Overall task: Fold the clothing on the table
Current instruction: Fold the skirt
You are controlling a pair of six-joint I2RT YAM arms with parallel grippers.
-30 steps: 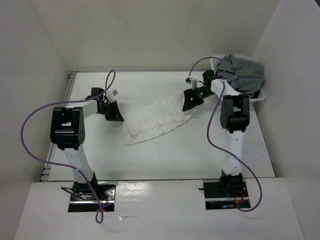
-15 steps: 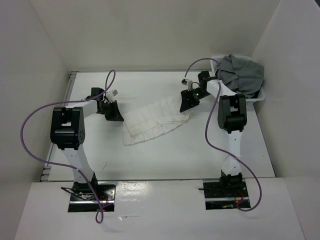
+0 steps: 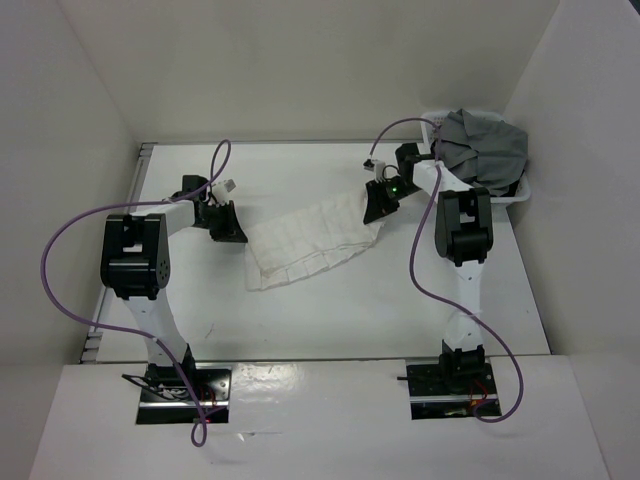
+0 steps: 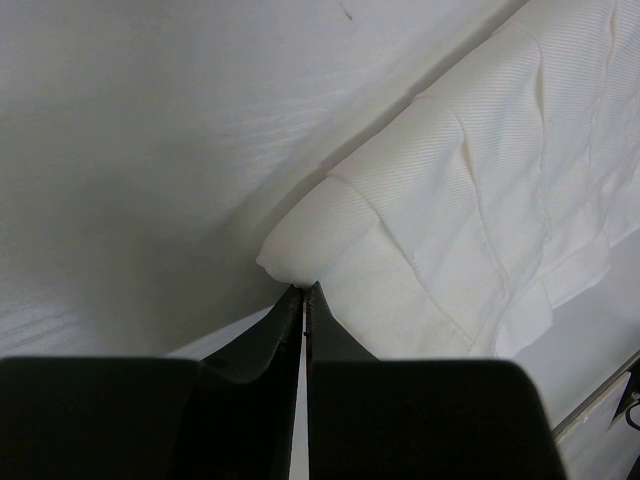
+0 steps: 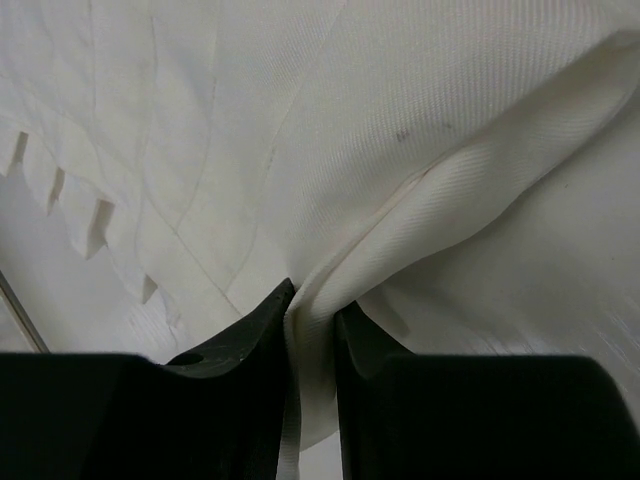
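Two black fingers (image 5: 262, 322) of the right end effector (image 5: 312, 302), a raised fold of white pleated cloth (image 5: 200, 120) pinched between them

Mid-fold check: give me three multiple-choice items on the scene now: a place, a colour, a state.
1. Where is the grey clothing? A) in the white basket B) flat between the arms C) over the left arm
2. What colour is the skirt? A) grey B) white C) blue
3. The right hand is: A) wide open, clear of cloth B) closed on a fold of the skirt C) gripping the basket
Answers: 1 A: the grey heap fills the basket. 2 B: white pleats show. 3 B: the right wrist view shows cloth pinched between its fingers.
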